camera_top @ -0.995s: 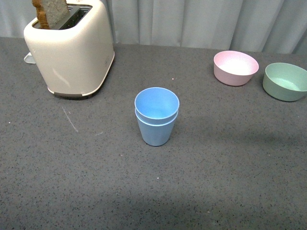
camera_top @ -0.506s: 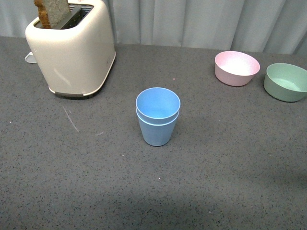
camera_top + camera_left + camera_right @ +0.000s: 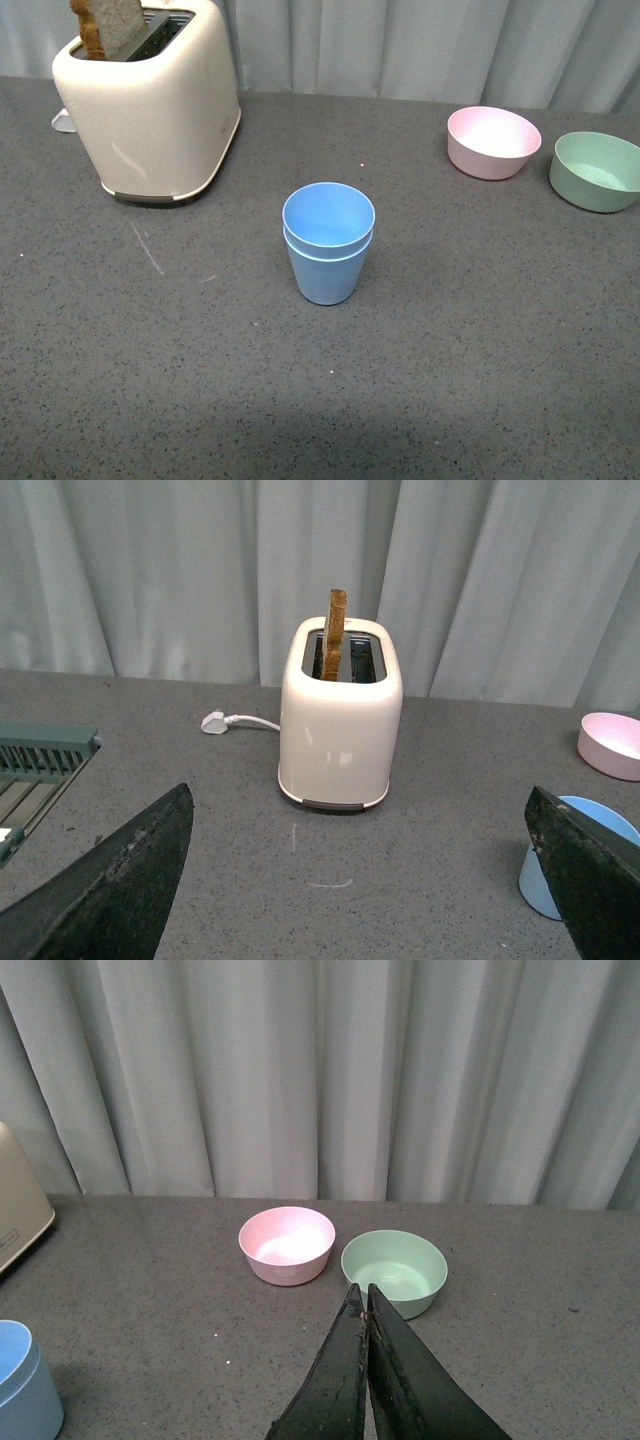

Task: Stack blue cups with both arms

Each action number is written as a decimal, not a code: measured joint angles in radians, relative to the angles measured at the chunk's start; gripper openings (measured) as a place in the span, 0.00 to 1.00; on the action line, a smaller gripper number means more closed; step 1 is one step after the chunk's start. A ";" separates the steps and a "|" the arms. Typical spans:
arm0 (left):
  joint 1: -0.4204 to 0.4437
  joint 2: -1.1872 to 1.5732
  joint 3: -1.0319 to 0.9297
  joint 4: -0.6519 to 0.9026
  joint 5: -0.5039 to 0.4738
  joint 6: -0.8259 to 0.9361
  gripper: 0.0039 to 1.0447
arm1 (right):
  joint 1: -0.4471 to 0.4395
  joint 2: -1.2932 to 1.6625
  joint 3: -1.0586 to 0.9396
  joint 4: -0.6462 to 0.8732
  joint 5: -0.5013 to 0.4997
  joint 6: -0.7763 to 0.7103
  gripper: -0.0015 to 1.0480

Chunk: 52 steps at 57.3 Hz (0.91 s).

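Two light blue cups (image 3: 328, 243) stand nested, one inside the other, upright in the middle of the grey table; no arm shows in the front view. The stack appears at the edge of the left wrist view as blue cups (image 3: 560, 865), partly behind one black finger. My left gripper (image 3: 360, 865) is open with nothing between its wide-apart jaws, well back from the cups. My right gripper (image 3: 362, 1292) is shut and empty, its tips pointing toward the bowls; the blue cups (image 3: 25, 1385) sit far off to its side.
A cream toaster (image 3: 150, 95) with a slice of bread (image 3: 105, 25) stands at the back left, its plug (image 3: 215, 721) lying behind. A pink bowl (image 3: 492, 141) and a green bowl (image 3: 597, 170) sit at the back right. A green rack (image 3: 35, 765) is beside the left arm.
The front view has shifted by a few pixels; the stacked cups, toaster and bowls stay where they were.
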 joint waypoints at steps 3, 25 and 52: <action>0.000 0.000 0.000 0.000 0.000 0.000 0.94 | 0.000 -0.036 -0.003 -0.034 0.000 0.000 0.01; 0.000 0.000 0.000 0.000 0.000 0.000 0.94 | 0.000 -0.329 -0.009 -0.304 0.000 0.000 0.01; 0.000 0.000 0.000 0.000 0.000 0.000 0.94 | 0.000 -0.505 -0.009 -0.478 0.000 0.000 0.01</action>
